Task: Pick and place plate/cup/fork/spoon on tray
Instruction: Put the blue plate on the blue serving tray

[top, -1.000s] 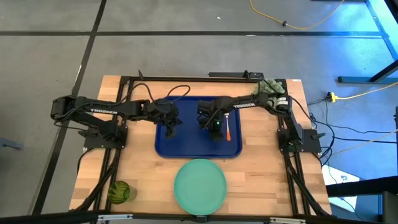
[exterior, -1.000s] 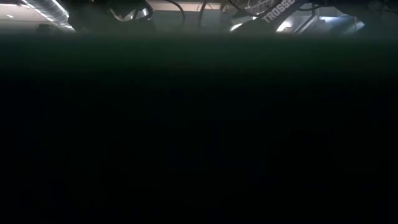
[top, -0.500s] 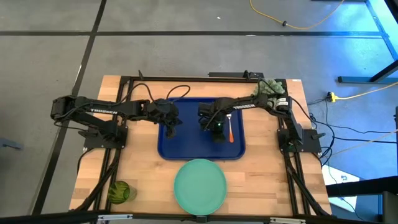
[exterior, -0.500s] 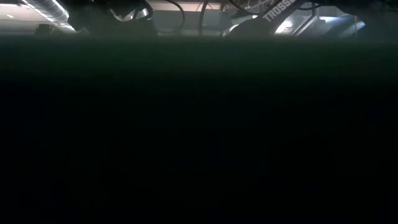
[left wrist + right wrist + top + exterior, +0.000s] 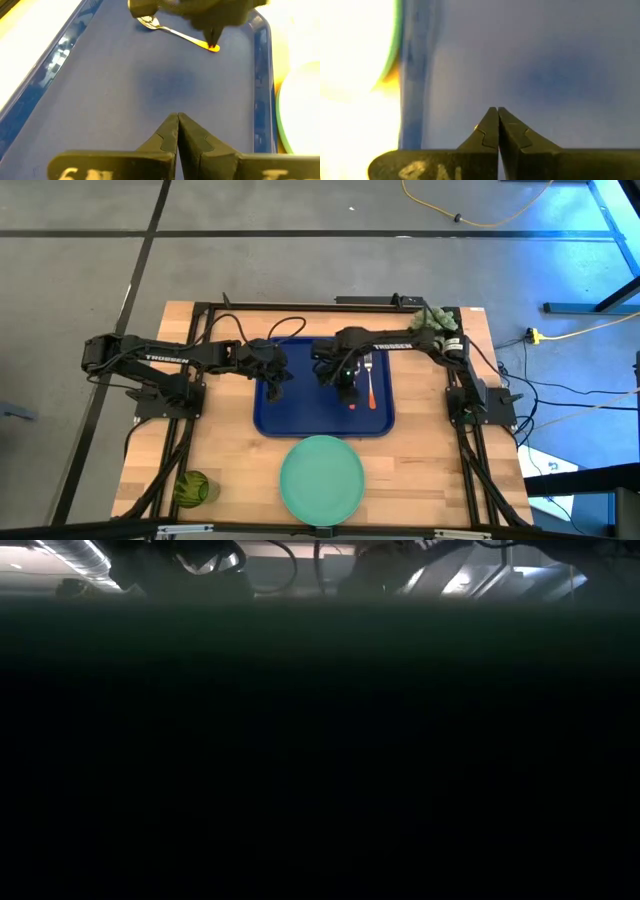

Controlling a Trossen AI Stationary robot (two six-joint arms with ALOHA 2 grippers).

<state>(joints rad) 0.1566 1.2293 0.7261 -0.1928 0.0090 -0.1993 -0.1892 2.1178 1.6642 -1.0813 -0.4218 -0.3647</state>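
The dark blue tray lies mid-table. On its right part lie a silver fork and spoon with orange-red handles, the spoon also in the left wrist view. The mint-green plate rests flat on the table at the near edge. The dark-green cup stands at the near left. My right gripper hangs shut over the tray's middle, just left of the fork, with the spoon under it. My left gripper is shut above the tray's left part.
A pale green fuzzy plant sits at the table's far right corner. A black frame runs along the table's sides and far edge. Bare wood shows on both sides of the plate. The low view is almost wholly dark.
My right gripper has risen off the tray floor beside the fork and tipped a little, staying shut. The fork lies on the tray as before.
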